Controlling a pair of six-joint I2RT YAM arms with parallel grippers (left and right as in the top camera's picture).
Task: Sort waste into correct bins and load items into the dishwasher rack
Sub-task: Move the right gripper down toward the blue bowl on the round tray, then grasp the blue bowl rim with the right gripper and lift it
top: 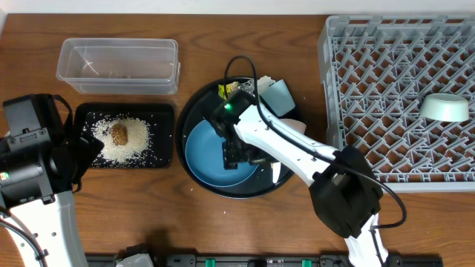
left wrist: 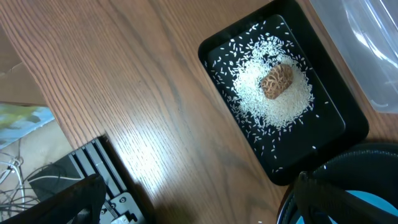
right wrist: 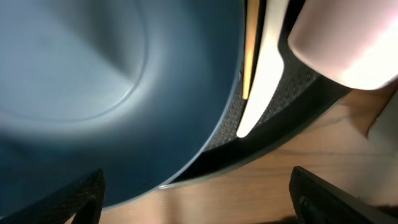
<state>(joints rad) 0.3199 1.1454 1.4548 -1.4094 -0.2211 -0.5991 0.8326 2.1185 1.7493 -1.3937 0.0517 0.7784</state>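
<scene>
The right claw [top: 237, 153] hangs spread over the dark blue bowl [top: 208, 152], pinching nothing. The bowl sits in the near left part of a round black tray [top: 189, 111] in the middle of the bench [top: 297, 222]. The white arm lies slantwise across the tray's right half and hides much of what is there. On the far edge of the tray a light blue cup [top: 278, 96] and a yellow wrapper [top: 225, 90] show past it.

To the right stands the grey rack [top: 349, 89], with only a mint bowl [top: 445, 107] lying near its right side. To the left is the shallow black tray [top: 159, 115], holding a heap of rice [top: 104, 144] with the brown lump [top: 119, 134] on top. Beyond it, farther back, is the clear tub [top: 67, 63].

The right wrist camera shows what the arm covers from above. A white spoon [right wrist: 264, 87] lies in the round tray just beside the bowl's rim, with a thin yellowish strip alongside it that I cannot identify. A white cup [right wrist: 342, 43] is close by.

The left claw [left wrist: 199, 186] is spread wide over bare bench, near and left of the rice tray, and holds nothing. Its camera also catches a black frame [left wrist: 106, 180] and loose cables at the bench's near edge.
</scene>
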